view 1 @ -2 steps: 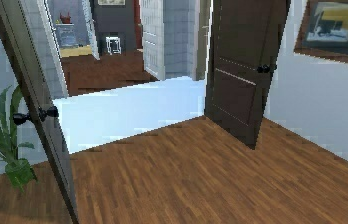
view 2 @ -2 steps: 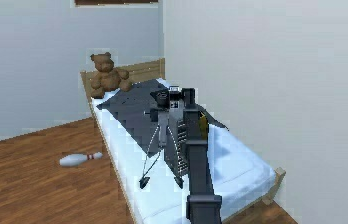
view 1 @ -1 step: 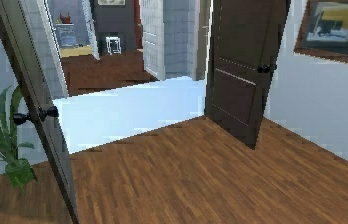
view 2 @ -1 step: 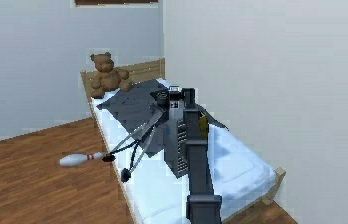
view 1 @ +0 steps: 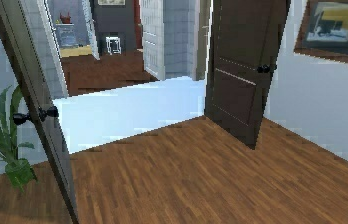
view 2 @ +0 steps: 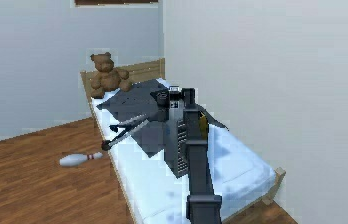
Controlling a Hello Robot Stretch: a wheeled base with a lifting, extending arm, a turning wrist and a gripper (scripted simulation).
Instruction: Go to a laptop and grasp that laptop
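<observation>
Laptop (view 2: pixel 132 100): dark flat slab lying on the bed, in the half toward the teddy. I take it for the laptop by shape and colour, but that is not certain.
Long axis: seems to run slantwise across the bed, from the floor-side edge toward the wall side.
Gripper (view 2: pixel 110 143): dark body over the slab. The thin fingers (view 2: pixel 127 130) slope down toward the arm side view's left, and their tips are past the slab's lower edge, over pale sheet.
Bearing: the slab lies behind the fingertips, up and to the right of them, so my guess is a short pull-back and no driving.
Contact: cannot tell whether the gripper touches the slab.
Grip: finger state cannot be told, nor whether anything is held.
Arm (view 2: pixel 197 170): dark bar rising from the bottom edge across the bed.
Bed (view 2: pixel 237 160): against the wall, pale sheet.
Teddy (view 2: pixel 106 72): at the bed's head, just beyond the slab.
Pin (view 2: pixel 80 160): white bowling pin on the wood floor, near the bed's edge, below and left of the fingertips.
Ahead: dark door (view 1: pixel 244 65) ajar, plant (view 1: pixel 2 130) at the forward view's left.
</observation>
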